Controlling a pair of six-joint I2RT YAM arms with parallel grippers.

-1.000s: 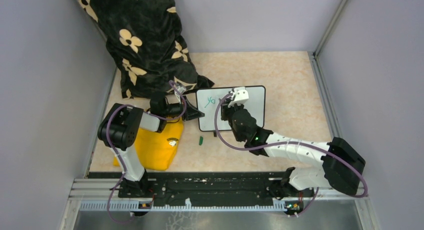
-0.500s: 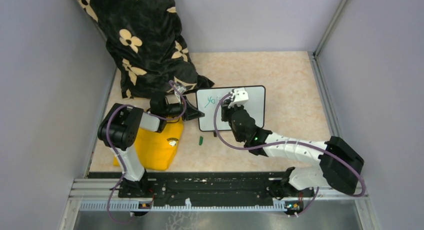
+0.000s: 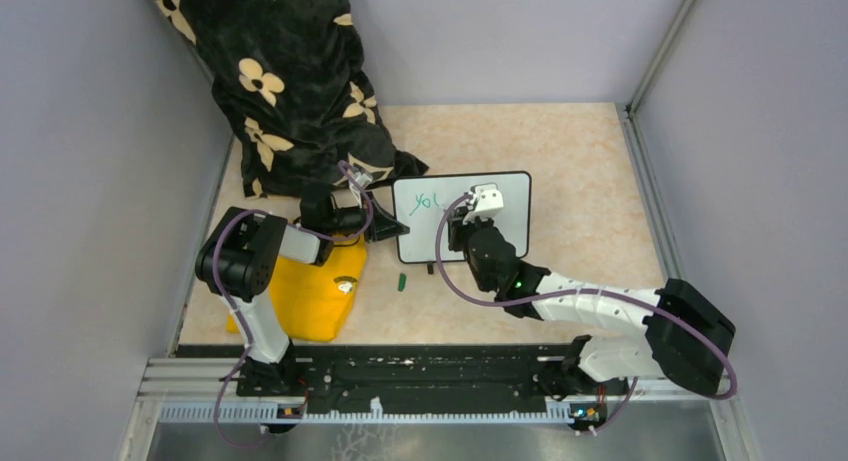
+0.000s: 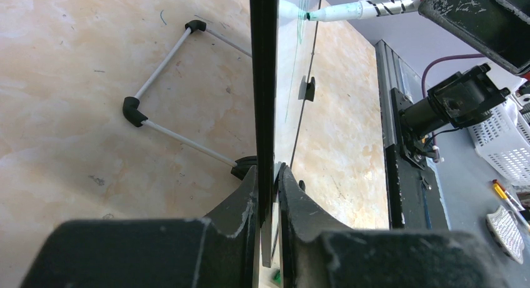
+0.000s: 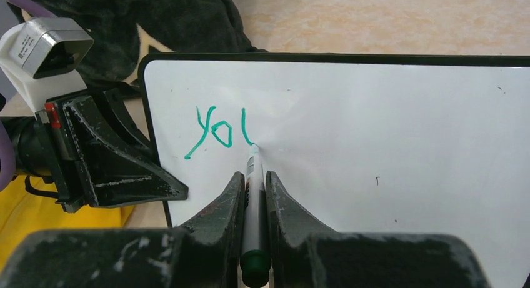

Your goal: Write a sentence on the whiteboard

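The whiteboard [image 3: 505, 213], white with a thin black frame, stands propped near the table's middle. My left gripper [image 3: 393, 227] is shut on the board's left edge [image 4: 264, 82], also seen from the right wrist view [image 5: 156, 182]. My right gripper [image 5: 253, 178] is shut on a green marker [image 5: 252, 194] with its tip touching the board [image 5: 387, 150]. The sentence [image 5: 220, 132] shows as green strokes "yo" plus the left half of a "u" at the board's upper left [image 3: 428, 201]. The marker tip also shows in the left wrist view [image 4: 337, 12].
A black cloth with cream flowers [image 3: 290, 81] lies at the back left. A yellow cloth [image 3: 310, 296] lies under my left arm. A green marker cap [image 3: 401, 281] lies on the table in front of the board. The board's wire stand [image 4: 162, 88] rests behind it.
My right gripper has shifted a little to the right along the board, and a new green stroke has appeared after "yo". My left gripper has not moved.
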